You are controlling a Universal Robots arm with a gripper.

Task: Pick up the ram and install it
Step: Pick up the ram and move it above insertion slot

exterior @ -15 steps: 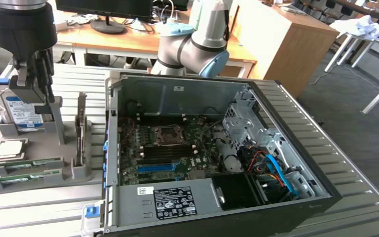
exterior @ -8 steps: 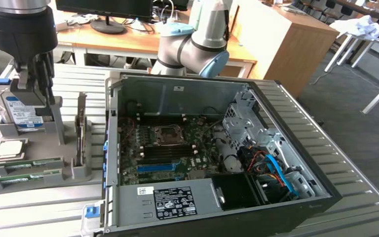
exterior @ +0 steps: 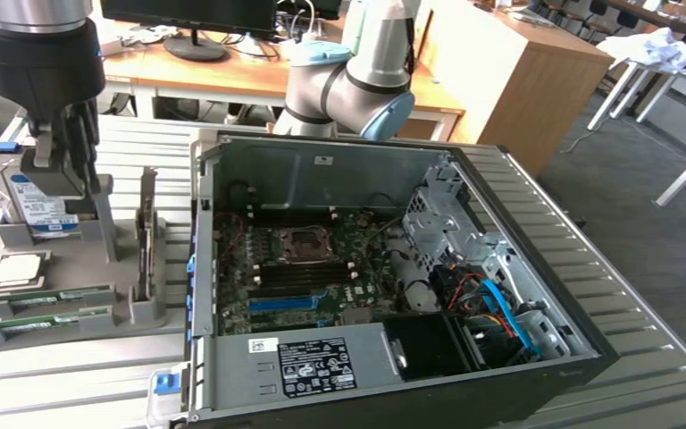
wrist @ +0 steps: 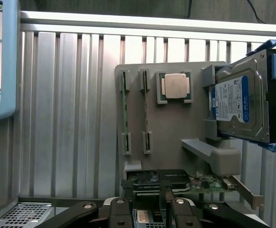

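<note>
The gripper [exterior: 81, 214] hangs released, its fingers [wrist: 128, 202] spread apart with nothing between them, over the grey holder [exterior: 129, 308] that sits on the slatted metal table [exterior: 81, 384] along its edge at the exterior view's left. The ram [exterior: 46, 298] rests on edge in a slot of that holder, just beside the processor chip [exterior: 21, 264], and a second ram stick [exterior: 39, 326] lies parallel to it in the slot nearer the holder's outer edge (both green, both untouched). From the wrist view the same ram [wrist: 146, 111] and second ram stick [wrist: 124, 114] run side by side, well apart from the fingers. The hard drive [exterior: 39, 206] stands upright at the holder's far corner, close to the gripper. The open computer case [exterior: 391, 268] fills the table's middle, its motherboard [exterior: 301, 268] exposed.
</note>
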